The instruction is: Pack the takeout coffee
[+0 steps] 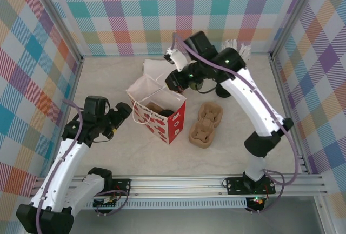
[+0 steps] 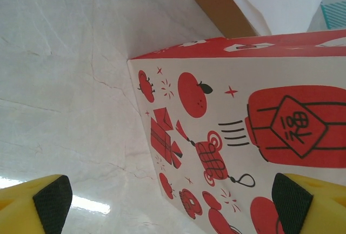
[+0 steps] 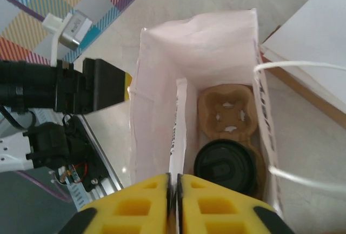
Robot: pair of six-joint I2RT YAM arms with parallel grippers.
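While right gripper [image 3: 174, 184] pinches the bag [image 3: 157, 82] and left gripper [image 2: 173, 204] gapes, takeout coffee [image 3: 224, 164] shows just its lid.

Black-lidded takeout coffee [image 3: 224, 165] stands in carrier [image 3: 227, 116] inside bag [image 3: 157, 99].

Open-topped bag [image 3: 200, 45]; one slot of carrier [image 3: 208, 107] free, the other filled by takeout coffee [image 3: 224, 164].

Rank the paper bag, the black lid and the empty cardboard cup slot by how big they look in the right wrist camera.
1. The paper bag, by far the largest.
2 and 3. The black lid and the empty cardboard slot look about alike, so I won't rank them.
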